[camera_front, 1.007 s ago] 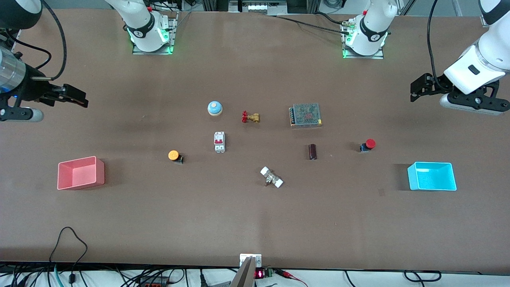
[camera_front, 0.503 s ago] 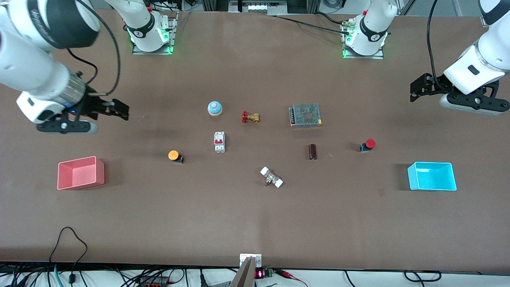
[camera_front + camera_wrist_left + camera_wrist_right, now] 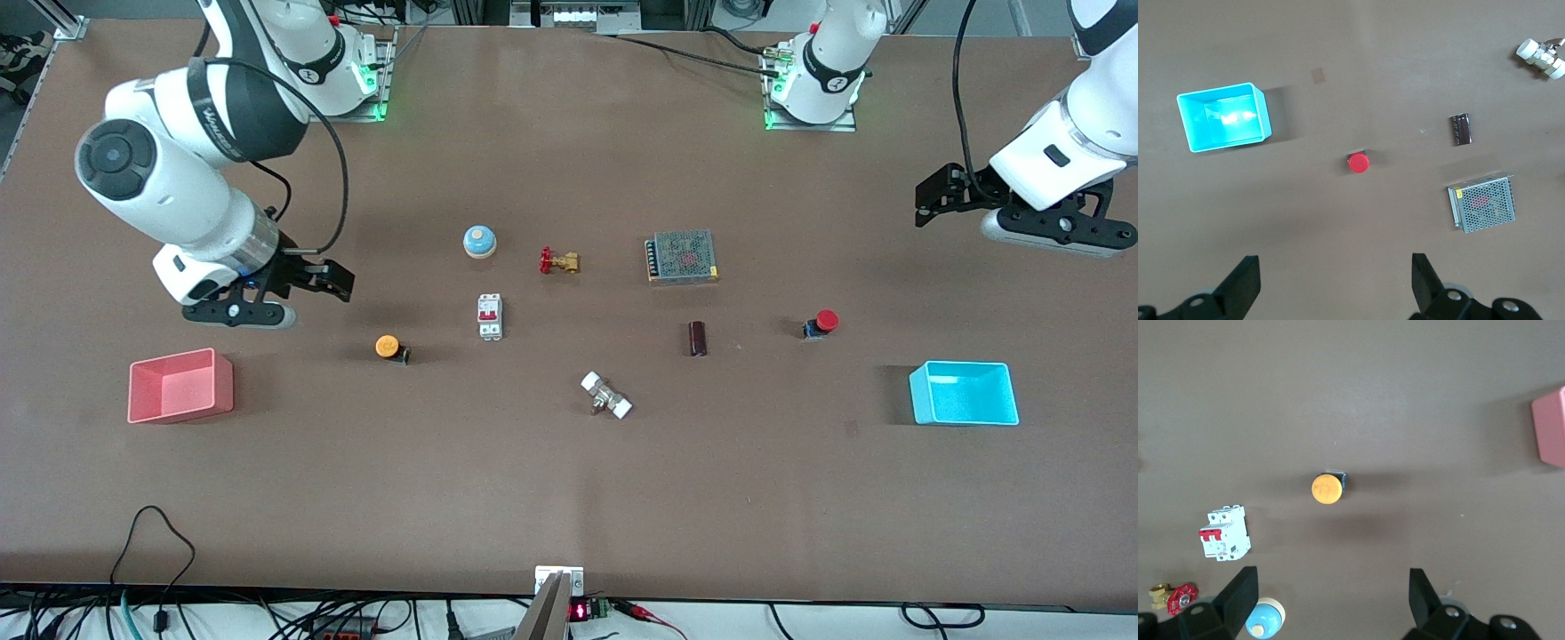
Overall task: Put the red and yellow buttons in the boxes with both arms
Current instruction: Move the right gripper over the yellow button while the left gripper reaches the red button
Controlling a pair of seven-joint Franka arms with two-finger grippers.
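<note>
The yellow button [image 3: 388, 348] lies on the table between the pink-red box [image 3: 180, 385] and a white breaker; it shows in the right wrist view [image 3: 1327, 488]. My right gripper [image 3: 333, 281] is open and empty in the air, over bare table beside this button toward the robots' bases. The red button [image 3: 822, 323] lies near the cyan-blue box [image 3: 965, 393]; both show in the left wrist view, the button [image 3: 1358, 162] and the box [image 3: 1223, 125]. My left gripper [image 3: 932, 196] is open and empty, high over the table at the left arm's end.
A blue dome [image 3: 479, 241], a brass valve with red handle [image 3: 558, 261], a white breaker [image 3: 489, 316], a meshed power supply [image 3: 682, 257], a dark cylinder [image 3: 698, 338] and a white-ended fitting [image 3: 606, 396] lie mid-table between the buttons.
My right arm has swung in from the table's end toward the yellow button and lowered. The left arm has not moved. Nothing on the table has shifted.
</note>
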